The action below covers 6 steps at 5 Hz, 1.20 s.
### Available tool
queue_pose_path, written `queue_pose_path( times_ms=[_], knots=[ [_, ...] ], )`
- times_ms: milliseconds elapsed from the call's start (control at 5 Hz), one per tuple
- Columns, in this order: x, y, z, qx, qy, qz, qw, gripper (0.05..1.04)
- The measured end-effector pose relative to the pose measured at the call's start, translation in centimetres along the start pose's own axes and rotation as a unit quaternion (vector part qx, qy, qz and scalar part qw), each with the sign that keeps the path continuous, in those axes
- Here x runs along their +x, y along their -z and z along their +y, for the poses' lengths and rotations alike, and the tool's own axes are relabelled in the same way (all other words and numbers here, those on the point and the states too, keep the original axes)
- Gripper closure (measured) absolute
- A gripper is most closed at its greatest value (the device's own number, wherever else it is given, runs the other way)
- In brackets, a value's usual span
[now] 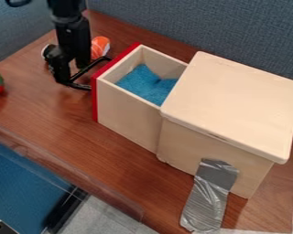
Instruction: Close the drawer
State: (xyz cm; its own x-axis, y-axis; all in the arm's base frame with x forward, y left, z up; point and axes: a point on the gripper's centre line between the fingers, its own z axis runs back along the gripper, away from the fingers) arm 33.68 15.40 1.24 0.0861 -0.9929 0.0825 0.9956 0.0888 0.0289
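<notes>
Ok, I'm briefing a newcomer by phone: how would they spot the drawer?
Find the pale wooden box on the brown table. The drawer juts from it toward the picture's left, open-topped, with blue cloth inside. Unlike the box, it has a red front.

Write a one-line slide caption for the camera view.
Black gripper beside the red front of an open wooden drawer holding blue cloth.

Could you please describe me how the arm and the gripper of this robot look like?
The arm is black and built of blocky segments. A dark curved piece, perhaps a cable, shows beside it at the top edge. The gripper is black too, with chunky, blocky fingers.
</notes>
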Motion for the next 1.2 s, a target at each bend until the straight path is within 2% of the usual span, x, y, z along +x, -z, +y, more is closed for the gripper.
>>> queue_pose_path(
  times_ms=[600, 1200],
  knots=[
    [2.5, -0.5, -1.3, -0.011, -0.002, -0.017, 0.9998, 0.084],
    [6.0, 0.8, -1.5, -0.013, -0.001, -0.015, 0.9998, 0.083]
  ],
)
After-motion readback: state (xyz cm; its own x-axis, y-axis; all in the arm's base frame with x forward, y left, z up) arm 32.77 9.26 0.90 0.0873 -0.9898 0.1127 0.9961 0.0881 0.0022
